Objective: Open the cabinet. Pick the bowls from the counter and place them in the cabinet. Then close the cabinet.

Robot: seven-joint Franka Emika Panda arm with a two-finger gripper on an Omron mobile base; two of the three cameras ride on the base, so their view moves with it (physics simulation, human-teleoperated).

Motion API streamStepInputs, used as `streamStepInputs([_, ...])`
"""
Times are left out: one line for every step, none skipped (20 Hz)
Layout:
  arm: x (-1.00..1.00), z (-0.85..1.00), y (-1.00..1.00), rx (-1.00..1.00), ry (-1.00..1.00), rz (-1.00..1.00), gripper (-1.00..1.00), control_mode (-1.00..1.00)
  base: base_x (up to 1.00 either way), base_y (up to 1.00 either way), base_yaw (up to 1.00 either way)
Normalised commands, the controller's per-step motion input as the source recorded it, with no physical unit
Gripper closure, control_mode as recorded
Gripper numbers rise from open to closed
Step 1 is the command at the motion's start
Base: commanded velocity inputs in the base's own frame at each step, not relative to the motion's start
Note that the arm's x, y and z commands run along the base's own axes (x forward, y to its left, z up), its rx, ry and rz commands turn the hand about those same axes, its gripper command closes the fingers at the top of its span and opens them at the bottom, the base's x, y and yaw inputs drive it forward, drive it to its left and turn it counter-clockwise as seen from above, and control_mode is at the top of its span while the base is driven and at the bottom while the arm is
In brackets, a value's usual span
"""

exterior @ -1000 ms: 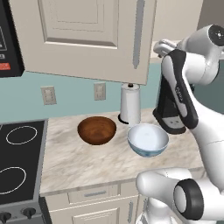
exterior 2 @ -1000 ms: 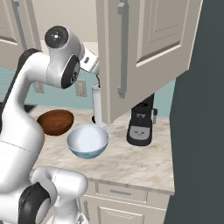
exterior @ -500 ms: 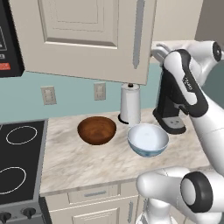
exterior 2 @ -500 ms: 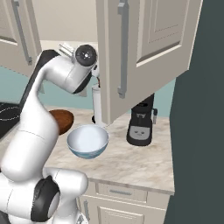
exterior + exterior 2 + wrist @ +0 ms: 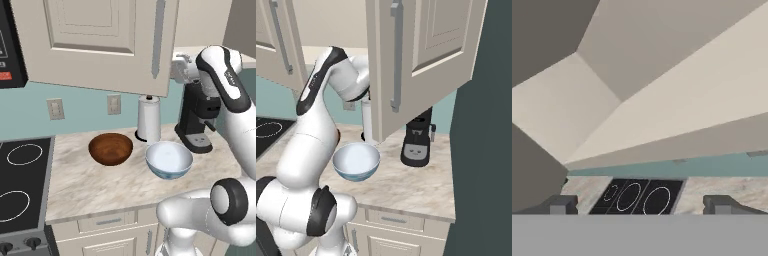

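The cabinet (image 5: 100,40) on the wall is open now: both big doors stand swung out over the counter (image 5: 90,185), and you can see their long silver handles (image 5: 396,55). So the first job looks done. The two bowls have not gone anywhere yet. The brown bowl (image 5: 110,148) sits on the counter near the black stove (image 5: 20,185), and the white and blue bowl (image 5: 168,159) sits just beside it, closer to the robot, with a small gap between them. Both bowls are right side up and have nothing in them. Behind them stand a white paper towel roll (image 5: 149,120) and a black coffee machine (image 5: 197,122). The arm is lifted high, up by the open cabinet, well above the bowls. The pincer (image 5: 639,205) is spread wide, with one dark tip at each side of the hand view, and there is nothing between them. In that view you see pale cabinet walls up close, and far below a bit of the stove and the counter. I think the next step is to bring the hand down to one of the bowls, most likely the white and blue one since it is nearest, and pinch its rim. Most of the task is still left: pick up one bowl and set it on the shelf, do the same with the other bowl, and then push both doors shut.
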Motion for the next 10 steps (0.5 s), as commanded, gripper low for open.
streamStepInputs([0.00,0.07,0.75,0.00,0.00,0.44,-1.00,-1.00,0.00,0.00,0.00])
streamStepInputs([0.00,0.11,0.82,0.00,0.00,0.43,-1.00,-1.00,0.00,0.00,0.00])
streamStepInputs([0.00,0.12,0.82,0.00,0.00,0.42,-1.00,-1.00,0.00,0.00,0.00])
streamStepInputs([0.00,0.16,0.79,0.00,0.00,0.39,-1.00,-1.00,0.00,0.00,0.00])
streamStepInputs([0.00,0.22,0.80,0.00,0.00,0.38,-1.00,-1.00,0.00,0.00,0.00])
streamStepInputs([0.00,0.24,0.74,0.00,0.00,0.36,-1.00,-1.00,0.00,0.00,0.00])
streamStepInputs([0.00,0.27,0.70,0.00,0.00,0.34,-1.00,-1.00,0.00,0.00,0.00])
streamStepInputs([-0.12,0.29,0.66,0.00,0.00,0.33,-1.00,-1.00,0.00,0.00,0.00])
streamStepInputs([-0.26,0.30,0.59,0.00,-0.02,0.32,-1.00,-1.00,0.00,0.00,0.00])
streamStepInputs([-0.36,0.29,0.57,0.00,-0.04,0.31,-1.00,-1.00,0.00,0.00,0.00])
